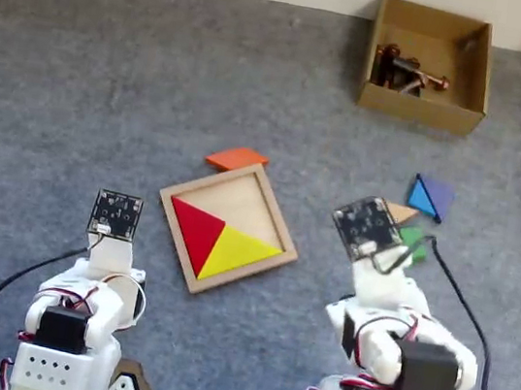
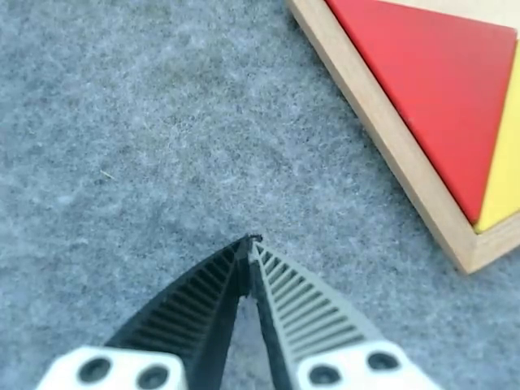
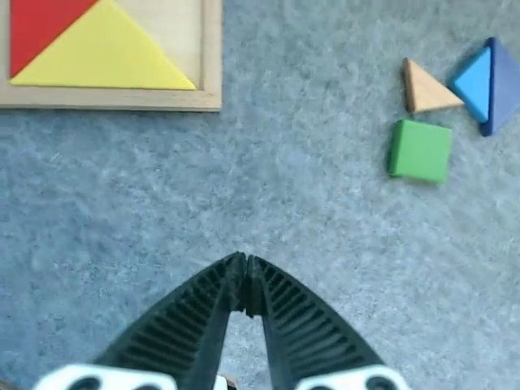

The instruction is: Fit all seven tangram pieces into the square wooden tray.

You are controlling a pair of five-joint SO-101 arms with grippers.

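Tray (image 1: 240, 202) holds red triangle (image 1: 195, 227) and yellow triangle (image 1: 241, 249), far half bare; orange piece (image 1: 236, 159) just beside its far edge. Left jaws and right jaws, both clenched, hang over open tabletop (image 1: 110, 84) either side.

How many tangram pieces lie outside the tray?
5: orange piece by the tray's far corner; tan triangle, light blue triangle, dark blue piece and green square grouped together, apart from it.

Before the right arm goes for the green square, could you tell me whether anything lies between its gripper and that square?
Nothing visible does. In the right wrist view, just grey carpet lies between the shut right gripper and the green square; the tan triangle sits beyond the square.
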